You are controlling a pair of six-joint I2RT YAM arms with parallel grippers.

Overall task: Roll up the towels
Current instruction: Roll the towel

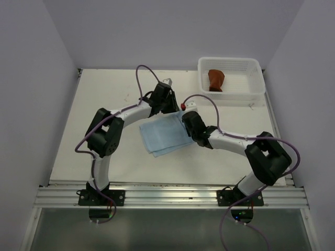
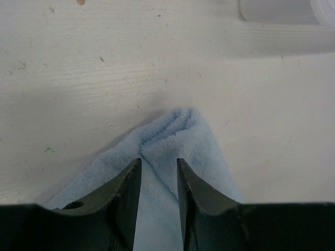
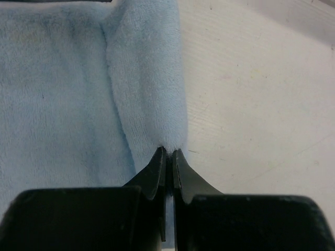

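A light blue towel lies folded on the table's middle. My left gripper is at its far edge. In the left wrist view the gripper has its jaws a narrow gap apart, over a thick fold of the towel, which bunches into a raised ridge just beyond the fingertips. My right gripper is at the towel's right edge. In the right wrist view it is shut on the turned-over edge of the towel. A brown rolled towel lies in the white basket.
The white basket stands at the table's back right corner, and its corner shows at the top of the left wrist view. White walls close in the table's left, back and right. A metal rail runs along the near edge.
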